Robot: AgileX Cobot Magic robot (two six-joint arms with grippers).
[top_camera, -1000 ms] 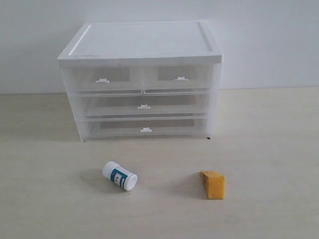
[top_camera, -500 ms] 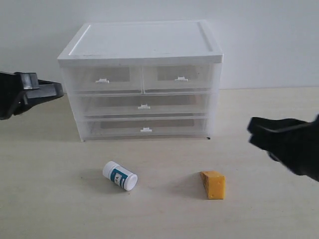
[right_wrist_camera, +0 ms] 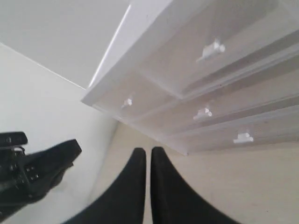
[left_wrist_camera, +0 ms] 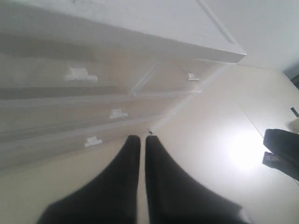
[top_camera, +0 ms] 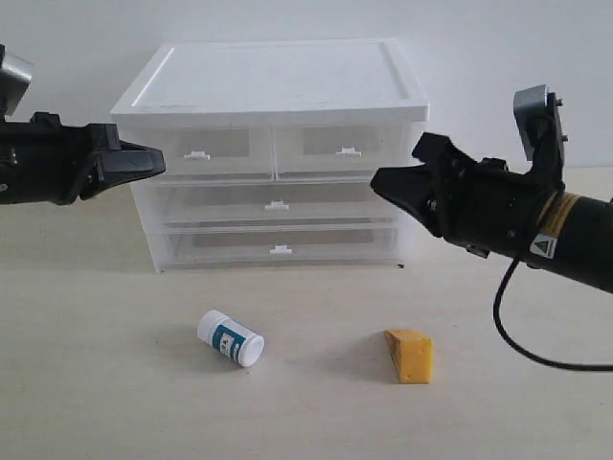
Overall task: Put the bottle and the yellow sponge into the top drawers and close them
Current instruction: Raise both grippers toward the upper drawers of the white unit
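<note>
Both top drawers (top_camera: 226, 146) of the drawer unit (top_camera: 273, 81) were shut, so I think each needed a straight pull on its small tab first. The left gripper (top_camera: 159, 161) and right gripper (top_camera: 375, 182) hung beside the unit, jaws pressed together, holding nothing. The bottle (top_camera: 230, 338) and the yellow sponge (top_camera: 410, 356) lay before the unit, unobstructed.

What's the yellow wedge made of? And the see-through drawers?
The yellow sponge looks like foam, probably soft: its faces are dull and slightly rough. The top drawers look like cloudy clear plastic: you can see dimly through their smooth fronts.
</note>
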